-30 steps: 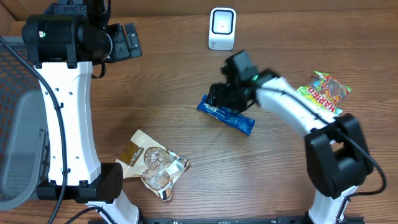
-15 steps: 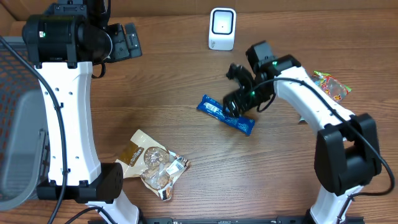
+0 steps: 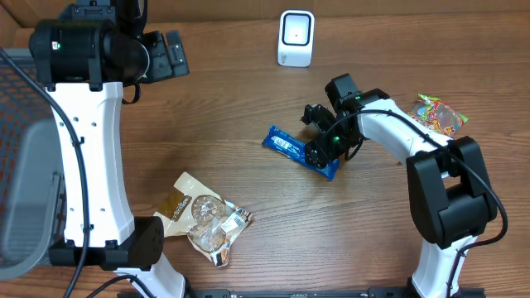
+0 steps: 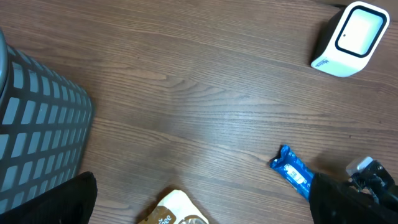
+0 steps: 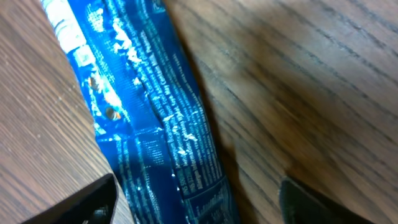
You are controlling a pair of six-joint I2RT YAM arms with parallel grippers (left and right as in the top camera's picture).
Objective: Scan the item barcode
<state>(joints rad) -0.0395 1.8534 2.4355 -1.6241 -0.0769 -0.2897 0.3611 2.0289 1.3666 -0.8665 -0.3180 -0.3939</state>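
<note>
A blue snack packet [image 3: 288,146] lies flat on the wooden table, slanting down to the right. My right gripper [image 3: 328,147] hangs low over its right end, open. In the right wrist view the packet [image 5: 149,112] runs between the two dark fingers of that gripper [image 5: 199,205], with bare wood between it and the right finger. A white barcode scanner [image 3: 296,37] stands at the back of the table and also shows in the left wrist view [image 4: 348,37]. My left gripper [image 3: 168,55] is raised high at the back left, open and empty [image 4: 199,208].
A tan cookie bag [image 3: 203,219] lies at the front left, its corner showing between the left fingers [image 4: 177,211]. A colourful gummy bag [image 3: 436,116] sits at the right. A grey mesh basket [image 3: 21,165] stands off the left edge [image 4: 37,124].
My right gripper has slid right along the blue packet to its right end and come down low over it. The packet has stayed in place. The left arm has not moved.
</note>
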